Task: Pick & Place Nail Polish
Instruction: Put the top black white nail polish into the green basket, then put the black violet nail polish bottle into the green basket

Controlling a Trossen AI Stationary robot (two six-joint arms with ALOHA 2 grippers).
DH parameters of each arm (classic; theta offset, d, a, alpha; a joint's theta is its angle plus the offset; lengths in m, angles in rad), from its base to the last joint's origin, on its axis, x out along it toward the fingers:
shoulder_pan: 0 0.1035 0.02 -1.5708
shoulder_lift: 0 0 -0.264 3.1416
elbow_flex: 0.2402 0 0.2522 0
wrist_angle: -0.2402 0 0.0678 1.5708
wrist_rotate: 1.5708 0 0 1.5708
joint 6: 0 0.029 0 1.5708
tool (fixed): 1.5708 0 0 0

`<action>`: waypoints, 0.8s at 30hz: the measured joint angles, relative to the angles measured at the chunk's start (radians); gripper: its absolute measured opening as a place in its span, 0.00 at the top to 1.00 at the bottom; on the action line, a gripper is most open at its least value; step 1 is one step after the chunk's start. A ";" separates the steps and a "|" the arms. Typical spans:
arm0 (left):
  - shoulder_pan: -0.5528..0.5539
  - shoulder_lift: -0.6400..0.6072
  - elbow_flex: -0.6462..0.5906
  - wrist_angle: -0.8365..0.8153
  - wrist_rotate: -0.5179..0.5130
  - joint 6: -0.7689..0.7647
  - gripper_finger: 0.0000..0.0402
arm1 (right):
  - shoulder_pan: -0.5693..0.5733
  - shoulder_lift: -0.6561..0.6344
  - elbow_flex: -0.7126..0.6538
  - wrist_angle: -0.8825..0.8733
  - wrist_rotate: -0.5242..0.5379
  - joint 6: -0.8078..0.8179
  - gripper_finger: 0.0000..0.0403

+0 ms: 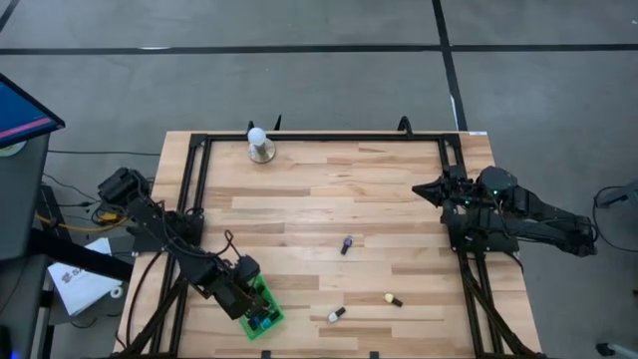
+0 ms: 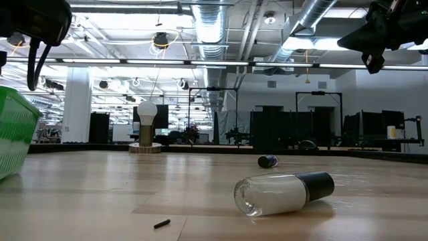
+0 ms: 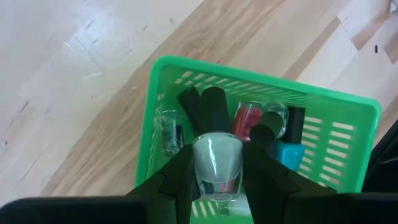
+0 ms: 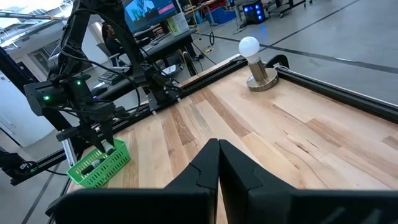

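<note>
My left gripper (image 1: 249,289) hangs over a green basket (image 1: 261,315) at the table's near left and is shut on a clear-white nail polish bottle (image 3: 217,163). Several more bottles, red (image 3: 247,118), teal (image 3: 288,154) and clear, lie in the basket (image 3: 348,106). Three bottles lie on their sides on the table: a dark one (image 1: 346,244), a cream one (image 1: 393,299) and a white one (image 1: 336,315), the last also showing in the low view (image 2: 281,193). My right gripper (image 4: 218,163) is shut and empty, raised over the table's right side (image 1: 431,189). My left gripper pinches the bottle's glass body (image 3: 217,149) between its two fingers (image 3: 181,177), which come from above and point down into the basket. The bottle is lifted clear, just above the bottles lying in the basket. Which way its cap points cannot be told.
A white ball-topped round stand (image 1: 260,146) stands at the far edge, left of centre. A black frame rail (image 1: 329,138) runs along the table's far edge and both sides. Bare wood lies across the table's middle (image 1: 329,189).
</note>
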 joint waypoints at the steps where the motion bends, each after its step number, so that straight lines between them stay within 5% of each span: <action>1: 0.000 0.000 0.000 0.000 0.003 0.000 0.74 | 0.000 0.000 0.000 0.000 0.000 0.000 1.00; 24: 0.011 -0.009 0.000 0.025 0.021 0.004 0.57 | 0.000 0.000 0.000 0.000 0.000 -0.005 1.00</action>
